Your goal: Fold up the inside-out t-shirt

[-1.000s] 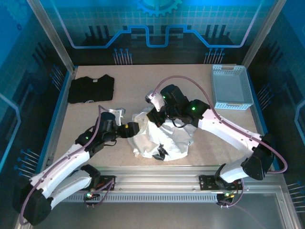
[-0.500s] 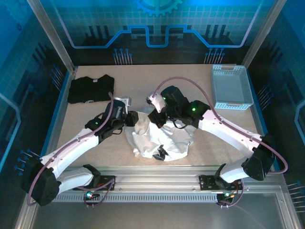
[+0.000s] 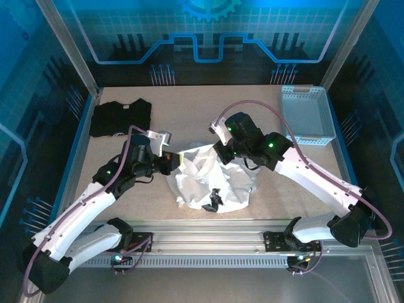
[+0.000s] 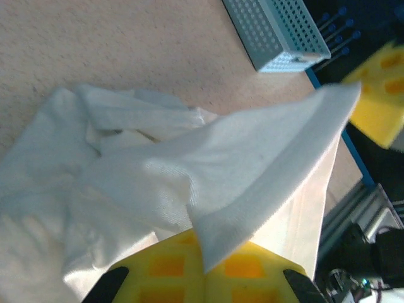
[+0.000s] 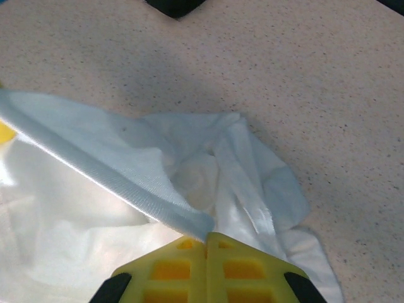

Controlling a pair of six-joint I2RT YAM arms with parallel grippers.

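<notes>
**Scene layout.** All positions are given relative to the basket [image 3: 306,115], which stands at the far right corner of the table [image 3: 189,107].

**Workpiece.** The inside-out t-shirt [image 3: 218,186] lies left of the basket and nearer the arm bases, well apart from it. It is bunched and creased, not spread flat. The black t-shirt [image 3: 120,117] lies at the opposite end of the table from the basket and takes no part in this task.

**Grippers.**
1. The right gripper [image 3: 221,154] is at the shirt's far edge, on the side toward the basket. In its wrist view the right gripper [image 5: 206,238] is closed, with a hem band [image 5: 95,169] pinched between its yellow pads.
2. The left gripper [image 3: 177,163] is at the side of the shirt away from the basket. The left gripper [image 4: 205,265] is likewise clamped on the hem band [image 4: 278,167].
3. The hem runs raised and fairly taut between the two grips. The rest of the fabric hangs below it onto the table.

**Step in hand (judged).** Spreading before folding; no fold is made yet.

**Next move (judged).** Open the left gripper first, then the right.

**Small detail.** A dark mark [image 3: 214,201] sits on the shirt's edge farthest from the basket.
</notes>
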